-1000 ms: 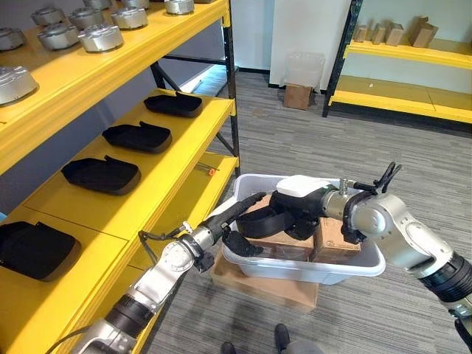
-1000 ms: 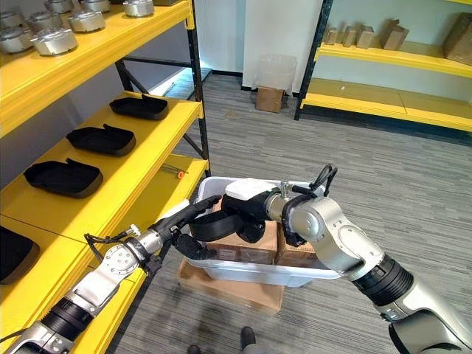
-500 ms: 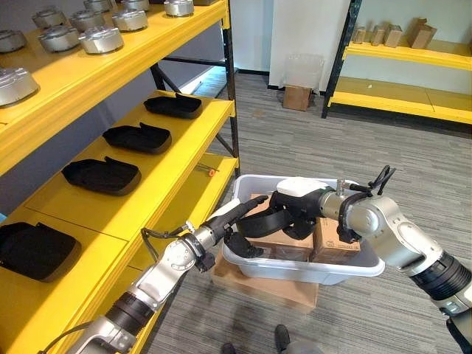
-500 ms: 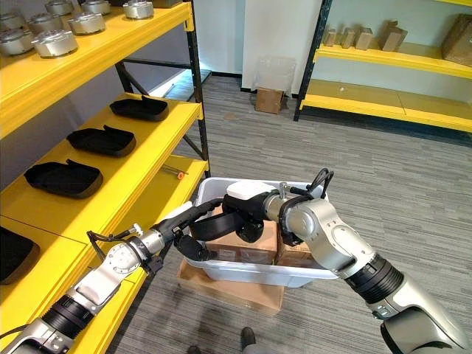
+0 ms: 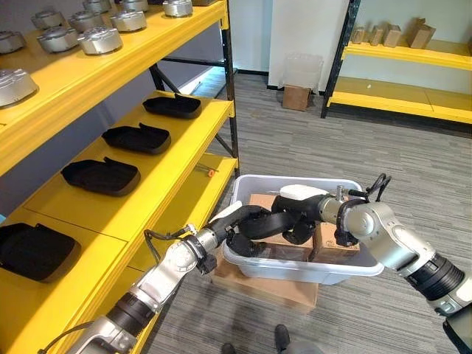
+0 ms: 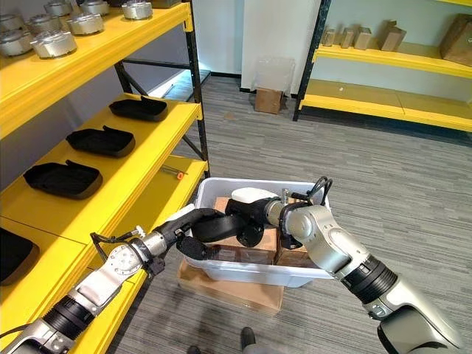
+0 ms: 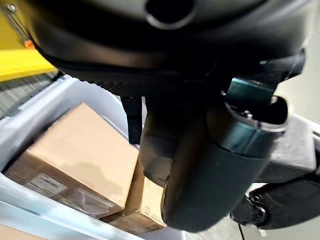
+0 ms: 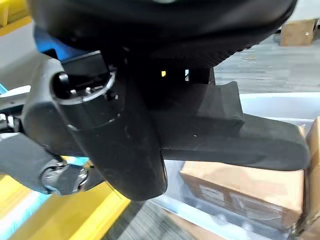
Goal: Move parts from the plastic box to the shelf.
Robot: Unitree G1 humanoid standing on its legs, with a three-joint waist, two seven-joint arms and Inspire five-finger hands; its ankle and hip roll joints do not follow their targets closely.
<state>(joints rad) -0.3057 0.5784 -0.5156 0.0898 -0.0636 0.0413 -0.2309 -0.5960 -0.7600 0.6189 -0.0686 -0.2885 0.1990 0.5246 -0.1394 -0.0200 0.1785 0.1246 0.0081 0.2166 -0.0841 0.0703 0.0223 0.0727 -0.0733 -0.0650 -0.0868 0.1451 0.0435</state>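
A black part [image 5: 269,221] sits low over the plastic box [image 5: 302,267], held by the right hand while the left hand closes on it, just above the cardboard boxes [image 5: 276,240] packed inside. In the right wrist view it reads as a flat, dark moulded piece [image 8: 240,140] stretching out past the hand, with a brown carton and the box's pale rim under it. Much of the part is covered by the two hands, so its full outline is hard to make out.

The right hand [image 5: 299,217] comes in from the right with its white-covered back on top, its fingers curled down around the part's right end. The left hand [image 5: 240,228] reaches over the box's near left corner, its dark fingers still closing on the part's left end; how far they go underneath is hidden. The left arm stretches low and nearly straight from the lower left, the right arm bends at the elbow above the box.

The plastic box rests on a flat cardboard sheet [image 5: 265,287] on the grey floor [image 5: 295,140], just beside the yellow shelf [image 5: 169,155]. On the shelf's middle level four similar black parts [image 5: 101,175] lie in a row, the nearest one cut off at the edge. Round metal parts [image 5: 99,38] stand on the level above. A second yellow shelf [image 5: 398,99] with small cartons stands well apart at the back.
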